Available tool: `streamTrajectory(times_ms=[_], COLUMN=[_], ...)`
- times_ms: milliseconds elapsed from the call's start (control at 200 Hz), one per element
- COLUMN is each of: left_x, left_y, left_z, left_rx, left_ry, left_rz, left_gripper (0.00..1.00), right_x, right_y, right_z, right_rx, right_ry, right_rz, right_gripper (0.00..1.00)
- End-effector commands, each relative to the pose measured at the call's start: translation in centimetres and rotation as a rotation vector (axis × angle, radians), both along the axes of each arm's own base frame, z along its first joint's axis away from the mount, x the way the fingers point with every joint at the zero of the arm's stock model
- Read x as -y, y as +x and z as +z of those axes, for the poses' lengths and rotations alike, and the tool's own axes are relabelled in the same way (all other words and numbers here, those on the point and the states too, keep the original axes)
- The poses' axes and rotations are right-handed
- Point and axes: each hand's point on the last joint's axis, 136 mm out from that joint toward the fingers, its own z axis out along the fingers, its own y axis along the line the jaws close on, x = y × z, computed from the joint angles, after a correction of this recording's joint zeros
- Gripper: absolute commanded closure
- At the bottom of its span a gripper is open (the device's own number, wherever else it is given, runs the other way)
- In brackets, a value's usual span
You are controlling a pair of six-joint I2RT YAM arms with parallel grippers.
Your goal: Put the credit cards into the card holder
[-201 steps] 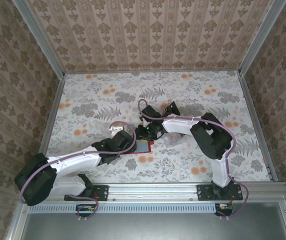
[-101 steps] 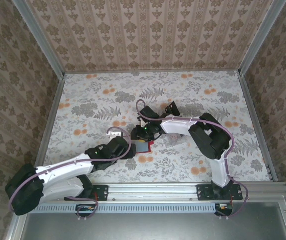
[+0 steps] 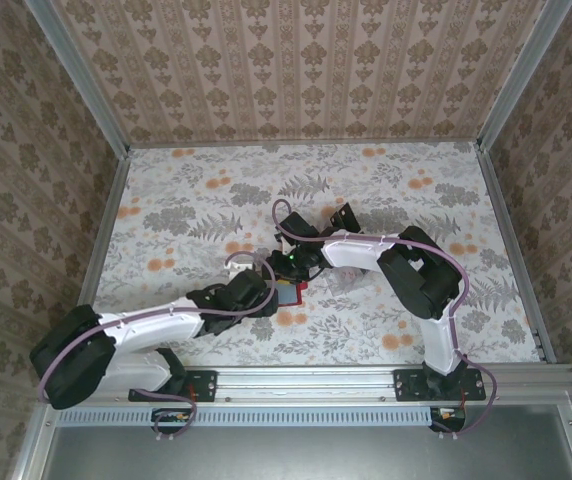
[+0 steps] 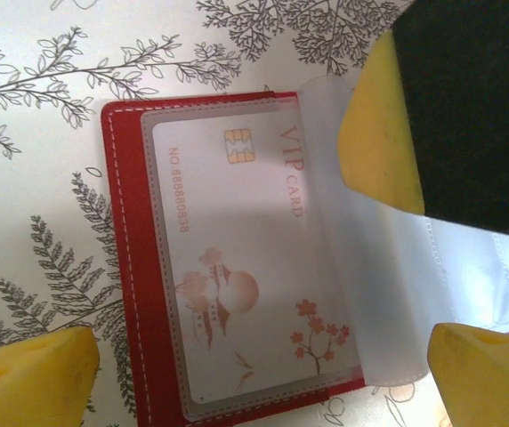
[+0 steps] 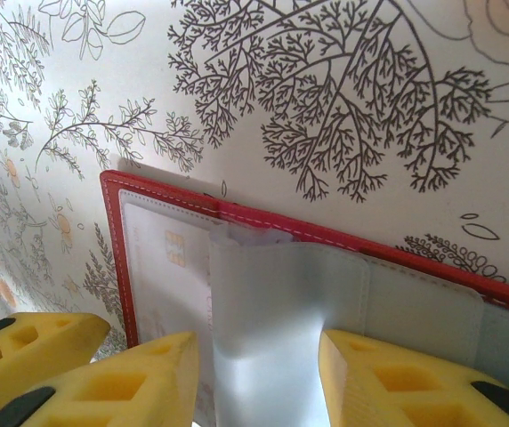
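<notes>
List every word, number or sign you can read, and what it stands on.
"VIP CARD": on the pale card in the card holder's clear sleeve.
"NO 68880638": same card, digits slightly blurred.
Seen from the right wrist, its print is too faint to read.

Lab booth: wallpapered walls [image 3: 306,70], aluminium frame [image 3: 306,382].

Card holder [image 3: 288,293] lies open on the table [image 3: 386,190], mid-width and nearer the near edge. Left gripper [image 3: 264,287] is at its left, right gripper [image 3: 291,268] just behind it. One card [image 4: 237,267] sits in the pocket of the holder's end panel. The next sleeve [image 5: 268,320] stands up off the holder, held between the right gripper's fingers [image 5: 148,374]. The left gripper's pads [image 4: 32,374] sit wide, one either side of the holder.
</notes>
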Motion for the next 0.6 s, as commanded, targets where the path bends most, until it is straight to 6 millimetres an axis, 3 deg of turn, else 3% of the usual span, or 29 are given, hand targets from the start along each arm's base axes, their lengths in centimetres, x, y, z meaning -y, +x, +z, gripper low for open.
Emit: streamTrajectory(times_ms=[0,220,370,515,595], left_x=[-1.1,-2.7,-3.4,-3.7,-3.8], left_y=[0.2,-0.2,-0.5,-0.8,-0.8], left_z=[-0.2,-1.8,-2.4,-2.9,-3.0], left_rx=[-0.012,-0.051,-0.063,-0.071,-0.073], left_ry=[0.074,0.135,0.148,0.144,0.137], left_rz=[0.041,0.089,0.106,0.115,0.121], left_gripper=[0.03,0.04,0.04,0.05,0.05], right_x=[0.2,0.0,0.1,1.1,2.1], right_y=[-0.6,-0.3,0.4,1.2,1.2], right_z=[-1.3,0.0,2.1,4.7,5.3], right_rx=[-0.044,-0.031,0.0,0.057,0.074], right_ry=[-0.028,-0.004,0.025,0.049,0.041], right_rz=[-0.007,-0.007,-0.016,-0.046,-0.064], right_gripper=[0.57,0.57,0.56,0.56,0.55])
